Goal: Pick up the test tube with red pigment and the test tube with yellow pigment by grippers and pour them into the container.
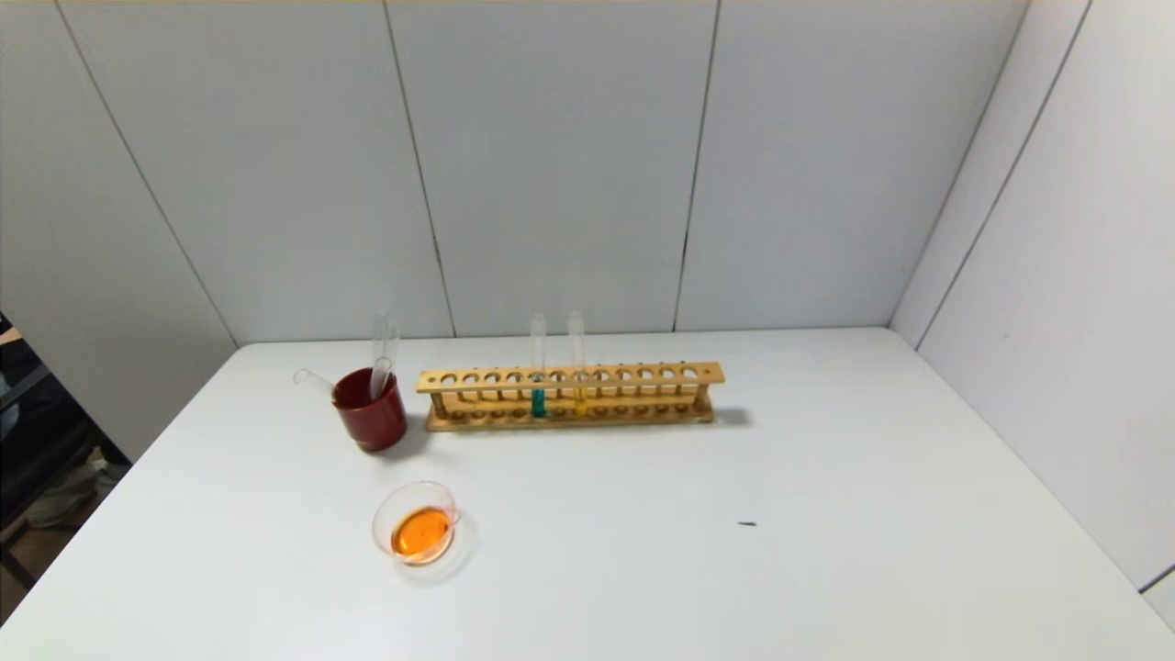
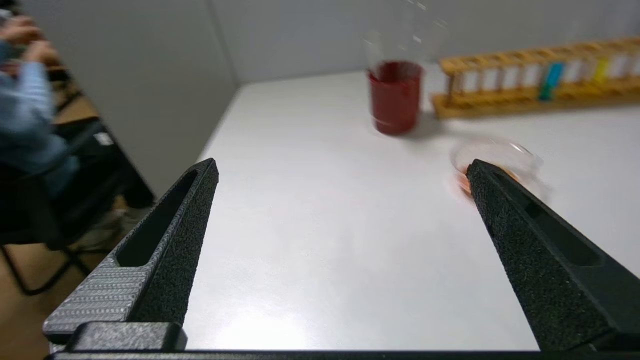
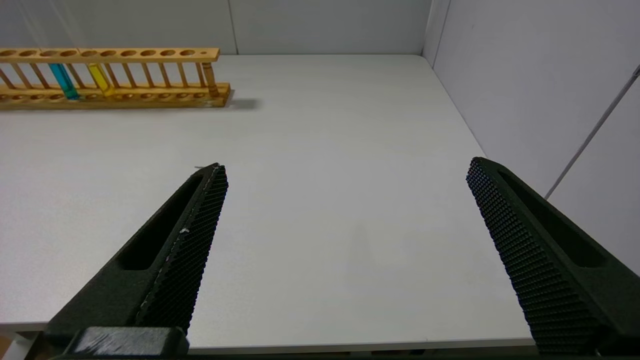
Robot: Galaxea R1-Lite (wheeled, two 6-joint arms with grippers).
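Observation:
The clear glass container (image 1: 378,519) sits on the white table at front left and holds orange liquid. A test tube with yellow pigment (image 1: 577,367) stands upright in the wooden rack (image 1: 643,375); it also shows in the right wrist view (image 3: 101,79). No tube with red liquid shows. Three empty clear tubes (image 1: 384,353) lean in the dark red cup (image 1: 372,418). My left gripper (image 2: 342,167) is open and empty above the table's left side, short of the container (image 2: 520,150). My right gripper (image 3: 347,165) is open and empty over the table's front right. Neither shows in the head view.
A tube with teal liquid (image 1: 538,386) stands in the rack beside the yellow one. Grey walls close the back and the right side. The table's left edge drops off, with a seated person (image 2: 25,100) beyond it. A small dark speck (image 1: 747,523) lies on the table.

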